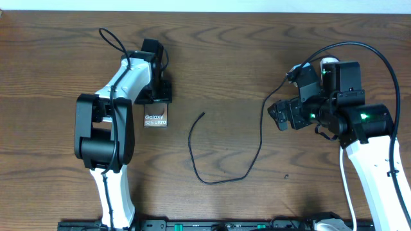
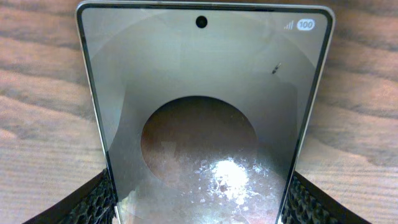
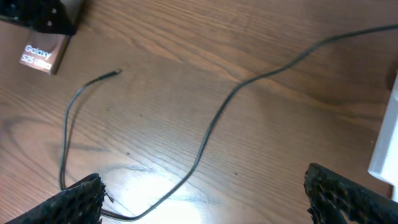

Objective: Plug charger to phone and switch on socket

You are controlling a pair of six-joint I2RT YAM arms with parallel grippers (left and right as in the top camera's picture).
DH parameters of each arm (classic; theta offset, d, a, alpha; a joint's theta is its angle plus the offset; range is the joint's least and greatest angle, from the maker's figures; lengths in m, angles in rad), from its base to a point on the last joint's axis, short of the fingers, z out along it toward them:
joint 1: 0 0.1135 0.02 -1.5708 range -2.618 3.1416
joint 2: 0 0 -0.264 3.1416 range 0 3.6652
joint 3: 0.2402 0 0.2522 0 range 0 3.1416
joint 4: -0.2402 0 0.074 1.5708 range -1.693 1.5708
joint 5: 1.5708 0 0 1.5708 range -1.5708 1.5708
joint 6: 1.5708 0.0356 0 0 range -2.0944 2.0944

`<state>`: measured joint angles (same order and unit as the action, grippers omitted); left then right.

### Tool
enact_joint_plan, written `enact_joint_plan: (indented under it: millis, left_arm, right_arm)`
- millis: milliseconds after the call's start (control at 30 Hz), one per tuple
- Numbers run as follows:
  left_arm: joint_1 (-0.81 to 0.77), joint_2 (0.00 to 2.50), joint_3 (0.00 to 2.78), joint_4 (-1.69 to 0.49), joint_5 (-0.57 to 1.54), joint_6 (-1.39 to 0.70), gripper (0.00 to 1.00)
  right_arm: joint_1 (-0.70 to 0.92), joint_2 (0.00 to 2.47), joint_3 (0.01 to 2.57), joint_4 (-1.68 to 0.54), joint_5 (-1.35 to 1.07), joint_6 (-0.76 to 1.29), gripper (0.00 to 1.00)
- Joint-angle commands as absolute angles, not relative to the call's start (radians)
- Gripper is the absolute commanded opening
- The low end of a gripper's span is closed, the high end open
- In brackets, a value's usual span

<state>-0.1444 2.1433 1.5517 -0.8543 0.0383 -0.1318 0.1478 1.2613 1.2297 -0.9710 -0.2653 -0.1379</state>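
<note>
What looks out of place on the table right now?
Nothing spilled. The charger sprawls in a loose loop across the table, its connector tip lying free, apart from the phone. A small dark speck shows on the phone's screen; scratch or dirt, I cannot tell.

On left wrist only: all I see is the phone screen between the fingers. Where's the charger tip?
Observer: The charger lies loose on the table. Its tip is right of the phone, not touching it.
Operator: Right hand on it?
Observer: No. The right hand is open and empty, with the charger's middle stretch on the table below it.
Operator: Socket?
Observer: The white socket shows only at the edge of the right wrist view. Overhead, the right arm hides most of it, and the switch state is not visible.
</note>
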Motion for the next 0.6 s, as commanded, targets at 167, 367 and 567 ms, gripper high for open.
enact_joint_plan:
  millis: [167, 367, 567]
  left_arm:
    - [-0.083, 1.992, 1.606, -0.874, 0.014, -0.233, 0.56]
    - [-0.019, 1.839, 1.606, -0.893, 0.015, -0.357, 0.55]
    - [0.046, 1.699, 1.606, -0.93, 0.015, -0.49, 0.55]
  right_arm:
    - [0.146, 1.274, 1.246, -0.897, -0.387, 0.083, 0.99]
    - [0.184, 1.344, 1.246, -0.829, -0.388, 0.357, 0.86]
    - [0.312, 1.504, 1.246, -0.723, -0.35, 0.685, 0.66]
